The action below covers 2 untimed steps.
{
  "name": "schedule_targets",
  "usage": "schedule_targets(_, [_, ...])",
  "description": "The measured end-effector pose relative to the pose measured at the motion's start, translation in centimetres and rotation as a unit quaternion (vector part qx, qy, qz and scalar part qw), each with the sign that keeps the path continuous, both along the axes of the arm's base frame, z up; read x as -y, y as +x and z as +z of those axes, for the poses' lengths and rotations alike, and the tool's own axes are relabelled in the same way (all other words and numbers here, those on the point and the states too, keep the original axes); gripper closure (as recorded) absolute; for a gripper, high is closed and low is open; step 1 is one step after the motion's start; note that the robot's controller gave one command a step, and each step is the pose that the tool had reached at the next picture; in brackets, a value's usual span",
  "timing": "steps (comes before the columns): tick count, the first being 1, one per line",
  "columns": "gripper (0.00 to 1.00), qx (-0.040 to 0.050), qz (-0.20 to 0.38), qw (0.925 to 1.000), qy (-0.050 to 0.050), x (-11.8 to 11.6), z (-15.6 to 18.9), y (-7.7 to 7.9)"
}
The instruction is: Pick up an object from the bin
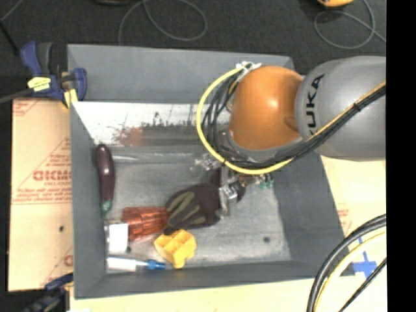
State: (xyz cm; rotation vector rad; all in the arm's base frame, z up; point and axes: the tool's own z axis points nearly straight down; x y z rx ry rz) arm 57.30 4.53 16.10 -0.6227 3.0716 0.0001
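Note:
My gripper (229,190) hangs low in the middle of the bin, below the arm's orange cover, right at the right end of a dark brown glove-like thing (192,207). That thing lies flat with pale stripes on its left part. Just below it sits a crumpled yellow piece (175,247). To its left lies a red-orange ribbed thing (144,220).
A dark maroon handle with a green tip (104,174) lies along the bin's left wall. A white block (117,236) and a pen-like stick with a blue end (135,264) lie in the front left corner. Bare floor spreads to the right of the gripper.

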Motion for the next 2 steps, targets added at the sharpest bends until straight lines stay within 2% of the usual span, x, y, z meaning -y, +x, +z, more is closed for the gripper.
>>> schedule_targets(1, [0.0, 0.0003, 0.074, 0.9972, -0.001, 0.7, -2.4, -0.8])
schedule_targets(2, [0.0, 0.0025, 0.179, 0.9838, -0.001, 1.2, -9.1, 1.8])
